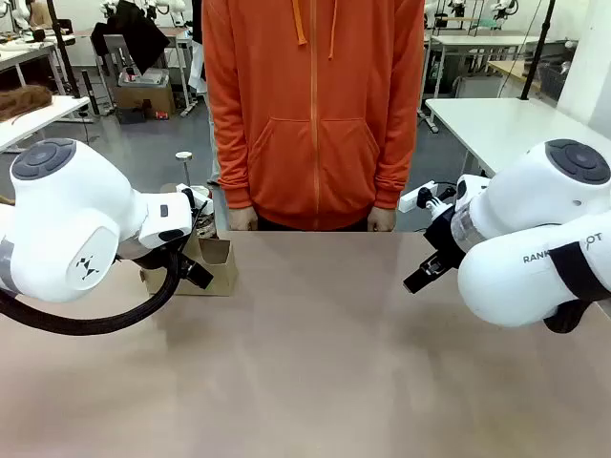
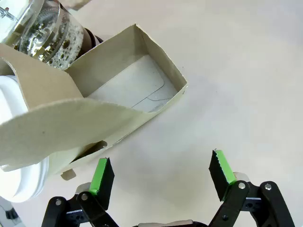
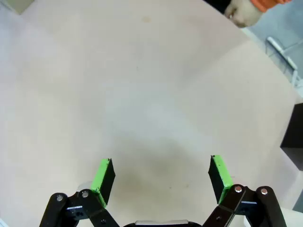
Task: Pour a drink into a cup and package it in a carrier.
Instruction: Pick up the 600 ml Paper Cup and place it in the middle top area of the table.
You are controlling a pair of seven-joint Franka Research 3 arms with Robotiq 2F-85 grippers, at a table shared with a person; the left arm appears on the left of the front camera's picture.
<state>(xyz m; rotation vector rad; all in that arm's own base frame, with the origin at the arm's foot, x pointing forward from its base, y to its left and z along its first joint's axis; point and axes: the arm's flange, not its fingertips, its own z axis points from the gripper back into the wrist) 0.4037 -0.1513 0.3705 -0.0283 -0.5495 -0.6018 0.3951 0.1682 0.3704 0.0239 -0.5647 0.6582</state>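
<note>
Left claw (image 2: 161, 158) spread, carrier (image 2: 109, 56) near — apart

The broad middle of the table (image 1: 315, 367) is left bare for passage; the left far side is blocked by the carrier (image 1: 215, 265), with a glass vessel (image 2: 45, 33) stood just behind it; the far edge is taken up by the person's hands (image 1: 242, 218).

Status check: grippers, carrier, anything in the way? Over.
Both grippers open, empty: left gripper by the carrier, right gripper over the table. Carrier's visible slot empty. Glass jug beside it.
</note>
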